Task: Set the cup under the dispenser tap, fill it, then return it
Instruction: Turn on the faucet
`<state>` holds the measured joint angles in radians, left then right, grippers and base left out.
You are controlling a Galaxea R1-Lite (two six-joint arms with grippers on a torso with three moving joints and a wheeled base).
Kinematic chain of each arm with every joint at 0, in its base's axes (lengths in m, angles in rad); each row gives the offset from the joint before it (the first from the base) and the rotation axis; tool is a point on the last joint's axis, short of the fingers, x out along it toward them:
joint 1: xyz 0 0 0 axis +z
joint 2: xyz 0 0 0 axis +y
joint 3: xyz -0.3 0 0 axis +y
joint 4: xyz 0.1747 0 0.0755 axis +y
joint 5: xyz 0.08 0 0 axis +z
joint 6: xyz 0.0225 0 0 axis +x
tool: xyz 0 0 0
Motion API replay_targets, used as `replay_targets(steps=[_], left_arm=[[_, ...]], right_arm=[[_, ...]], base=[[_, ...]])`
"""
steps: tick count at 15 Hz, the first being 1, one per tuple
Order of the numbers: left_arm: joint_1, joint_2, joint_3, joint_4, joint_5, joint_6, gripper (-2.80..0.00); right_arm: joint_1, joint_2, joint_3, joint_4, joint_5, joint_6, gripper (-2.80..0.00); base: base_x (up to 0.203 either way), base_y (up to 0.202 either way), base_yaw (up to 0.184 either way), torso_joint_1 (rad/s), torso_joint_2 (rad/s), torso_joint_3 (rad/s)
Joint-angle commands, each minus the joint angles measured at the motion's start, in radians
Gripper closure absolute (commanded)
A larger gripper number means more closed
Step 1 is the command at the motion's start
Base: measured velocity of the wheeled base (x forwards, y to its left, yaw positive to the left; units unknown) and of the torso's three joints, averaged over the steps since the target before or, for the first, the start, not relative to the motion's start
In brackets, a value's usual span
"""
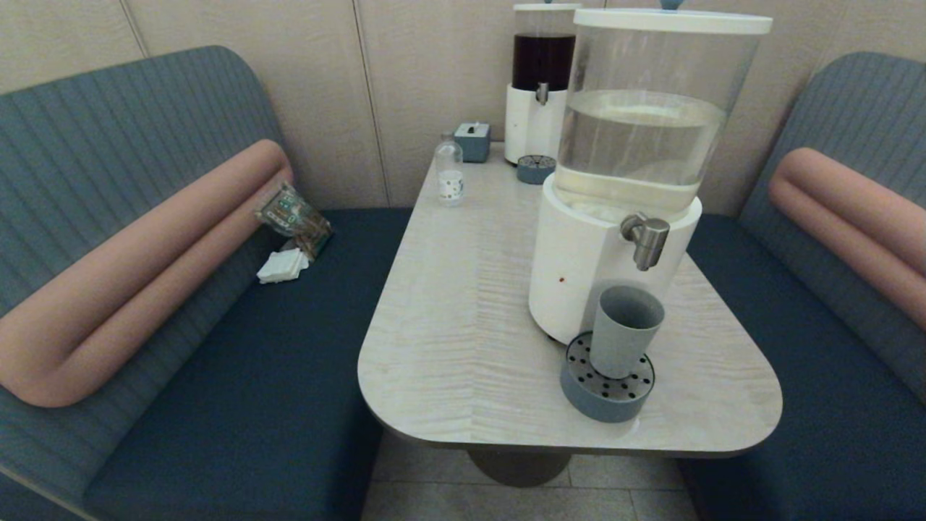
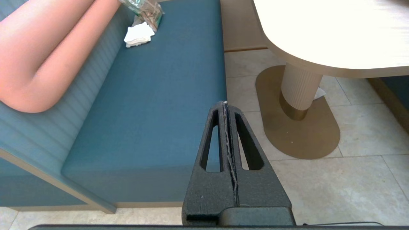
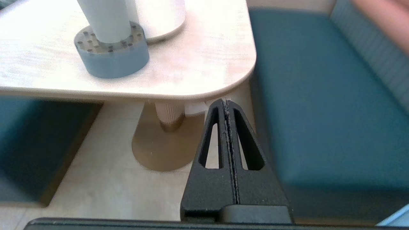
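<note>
Cup: grey-blue tumbler, upright on the round perforated drip tray, directly below the dispenser tap w/ a clear gap between rim and spout; no gripper touching it; contents not discernible. Drip tray: sits on the table against the front of the dispenser's white base, near the table's rounded front edge. Dispenser: clear tank approx. half full of pale liquid. Beyond the dispenser, at the wall end of the table: a smaller dispenser w/ dark liquid, a second small drip tray, a tissue box and a clear bottle.

Left gripper: parked low, off the table on the dispenser's far side, over the edge of the blue bench seat and the tiled floor; jaws pressed together, holding nothing. Right gripper: also low, below the table's front corner nearest the dispenser, beside the other bench; jaws together, empty; cup base and drip tray visible above it on the table. Neither arm appears in the head view.
</note>
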<state>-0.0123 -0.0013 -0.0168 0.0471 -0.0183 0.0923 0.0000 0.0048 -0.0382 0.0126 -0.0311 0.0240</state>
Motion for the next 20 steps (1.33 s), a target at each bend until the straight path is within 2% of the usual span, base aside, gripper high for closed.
replay_targets(steps=[1, 3, 6, 8, 10, 12, 15, 17, 20], left_arm=[[0.0, 0.0, 0.0, 0.0, 0.0, 0.0, 0.0], [0.0, 0.0, 0.0, 0.0, 0.0, 0.001, 0.0], [0.0, 0.0, 0.0, 0.0, 0.0, 0.0, 0.0], [0.0, 0.0, 0.0, 0.0, 0.0, 0.001, 0.0], [0.0, 0.0, 0.0, 0.0, 0.0, 0.0, 0.0], [0.0, 0.0, 0.0, 0.0, 0.0, 0.001, 0.0], [0.0, 0.0, 0.0, 0.0, 0.0, 0.0, 0.0], [0.0, 0.0, 0.0, 0.0, 0.0, 0.0, 0.0], [0.0, 0.0, 0.0, 0.0, 0.0, 0.001, 0.0]], right_arm=[[0.0, 0.042, -0.132, 0.025, 0.002, 0.005, 0.0], [0.002, 0.159, -0.395, 0.084, 0.004, 0.025, 0.0], [0.007, 0.493, -0.863, 0.178, 0.001, 0.042, 0.0], [0.009, 0.727, -1.125, 0.284, 0.002, 0.028, 0.0], [0.014, 0.948, -1.337, 0.451, 0.011, 0.011, 0.0], [0.026, 1.148, -1.483, 0.615, 0.019, 0.002, 0.0], [0.05, 1.386, -1.628, 0.806, 0.026, -0.013, 0.0], [0.09, 1.472, -1.695, 0.944, 0.022, -0.068, 0.0], [0.17, 1.515, -1.752, 0.96, -0.017, -0.111, 0.0]], base=[[0.0, 0.0, 0.0, 0.0, 0.0, 0.0], [0.0, 0.0, 0.0, 0.0, 0.0, 0.0], [0.0, 0.0, 0.0, 0.0, 0.0, 0.0], [0.0, 0.0, 0.0, 0.0, 0.0, 0.0], [0.0, 0.0, 0.0, 0.0, 0.0, 0.0], [0.0, 0.0, 0.0, 0.0, 0.0, 0.0], [0.0, 0.0, 0.0, 0.0, 0.0, 0.0], [0.0, 0.0, 0.0, 0.0, 0.0, 0.0], [0.0, 0.0, 0.0, 0.0, 0.0, 0.0]])
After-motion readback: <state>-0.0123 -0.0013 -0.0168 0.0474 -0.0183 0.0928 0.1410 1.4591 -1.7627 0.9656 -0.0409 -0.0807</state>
